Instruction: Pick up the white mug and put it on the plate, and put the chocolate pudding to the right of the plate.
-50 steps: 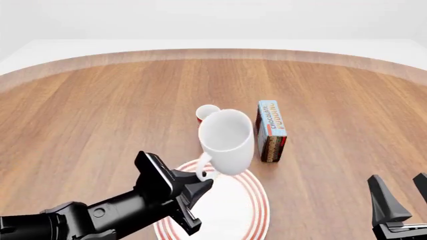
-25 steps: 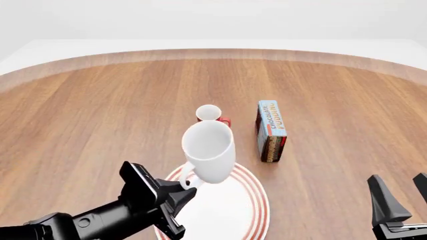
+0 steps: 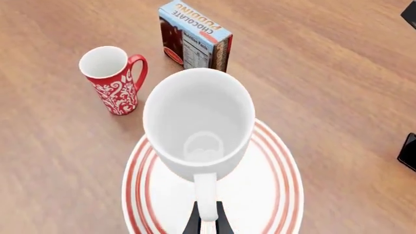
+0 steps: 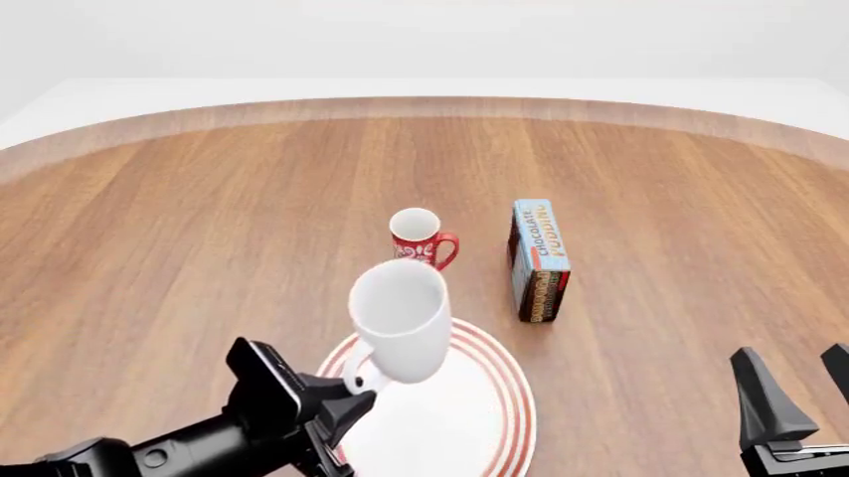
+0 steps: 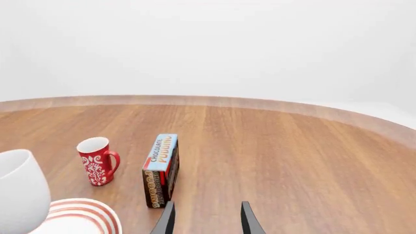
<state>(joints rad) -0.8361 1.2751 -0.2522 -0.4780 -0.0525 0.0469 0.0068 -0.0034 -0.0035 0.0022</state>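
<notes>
Mug status: your left gripper (image 4: 348, 390) is clamped on the white mug (image 4: 398, 318) by its handle, mug tilted w/ mouth toward cam, held above the plate (image 4: 498, 397) at lower center of front view. Can't tell if it touches. Chocolate pudding (image 4: 539, 258) stands right of center, beyond plate's upper-right rim, apart from it. Red mug (image 4: 420, 238) upright just left of the carton. Your right gripper (image 5: 206, 219) has fingers apart, holding nothing, lower right corner of front view.

White mug (image 4: 398, 320): plain, wide, raised above the plate's (image 4: 494, 397) far-left part, tilted, mouth facing up and toward the camera. Plate: round, white, red-ringed, flat, near centre. Chocolate pudding (image 4: 539, 260): blue-faced carton standing on its long edge, far-right of the plate.
</notes>
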